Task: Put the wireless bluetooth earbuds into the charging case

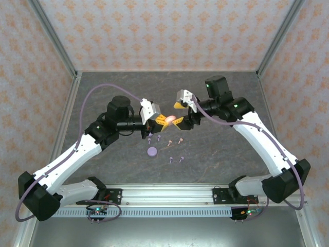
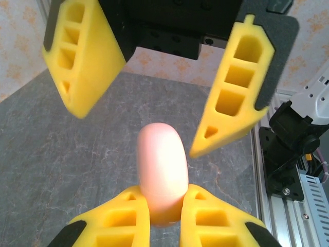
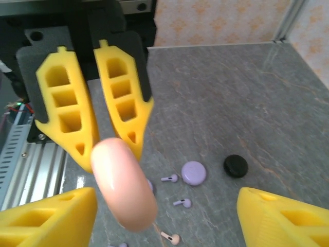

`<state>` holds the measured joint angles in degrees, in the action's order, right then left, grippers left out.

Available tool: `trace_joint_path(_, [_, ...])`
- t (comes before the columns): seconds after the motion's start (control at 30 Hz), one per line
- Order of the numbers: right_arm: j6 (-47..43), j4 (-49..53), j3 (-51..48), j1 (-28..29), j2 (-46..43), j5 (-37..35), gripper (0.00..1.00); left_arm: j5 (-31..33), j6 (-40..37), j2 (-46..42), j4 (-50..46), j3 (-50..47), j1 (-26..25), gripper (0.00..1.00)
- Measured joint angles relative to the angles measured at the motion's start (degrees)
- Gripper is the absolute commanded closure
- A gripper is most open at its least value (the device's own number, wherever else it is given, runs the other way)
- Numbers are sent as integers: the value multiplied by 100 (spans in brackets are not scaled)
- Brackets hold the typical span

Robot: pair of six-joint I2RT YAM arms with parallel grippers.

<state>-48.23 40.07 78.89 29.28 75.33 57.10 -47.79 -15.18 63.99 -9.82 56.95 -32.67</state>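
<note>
Scene: two arms meet over the middle of a grey marbled table [image 1: 231, 154], walled in by peach patterned panels.
Left claw: the left gripper [image 1: 160, 123] is clamped on the pink charging case [image 1: 167, 121] and holds it in the air above the table. In the left wrist view its yellow fingers [image 2: 128, 224] pinch the smooth, rounded case on edge, one on each flat side.
Right claw: the right gripper [image 1: 178, 122] faces the case from the opposite side with its jaws spread wide. In the right wrist view its fingers [image 3: 46, 218] sit at the two lower corners with the case between them. Whether either tip touches the case cannot be told.
Case: it hangs between the two grippers, clear of the table. Whether it is open cannot be told.
Earbuds: the wireless bluetooth earbuds [image 1: 180, 140] lie loose on the table below the grippers, scattered in a small cluster apart from the case. In the right wrist view a lilac bud [image 3: 169, 178] lies just beside the lilac disc [image 3: 194, 172], and a pink bud [image 3: 171, 237] lies nearer the camera.
Discs: the lilac disc rests flat at the edge of the cluster, with a black disc [image 3: 235, 165] near it.
</note>
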Motion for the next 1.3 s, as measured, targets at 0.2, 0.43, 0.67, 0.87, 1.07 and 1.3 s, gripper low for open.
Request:
trace_joint_path(0.2, [-70, 127, 0, 92, 61, 133, 57, -2, -42, 0, -26, 0, 0, 100])
trace_joint_path(0.43, [-140, 238, 0, 94, 81, 229, 72, 17, -37, 0, -55, 0, 0, 79])
trace_joint_path(0.67, [-131, 243, 0, 96, 79, 293, 72, 22, -13, 0, -26, -2, 0, 63])
trace_joint_path(0.87, [-107, 238, 0, 96, 79, 295, 72, 20, 28, 2, 28, -15, 0, 58])
trace_joint_path(1.07, [-46, 205, 0, 96, 79, 321, 72, 11, 28, 46, 74, -17, 0, 54])
trace_joint_path(1.3, [17, 144, 0, 96, 79, 367, 72, -2, 33, 149, 146, -42, 0, 53])
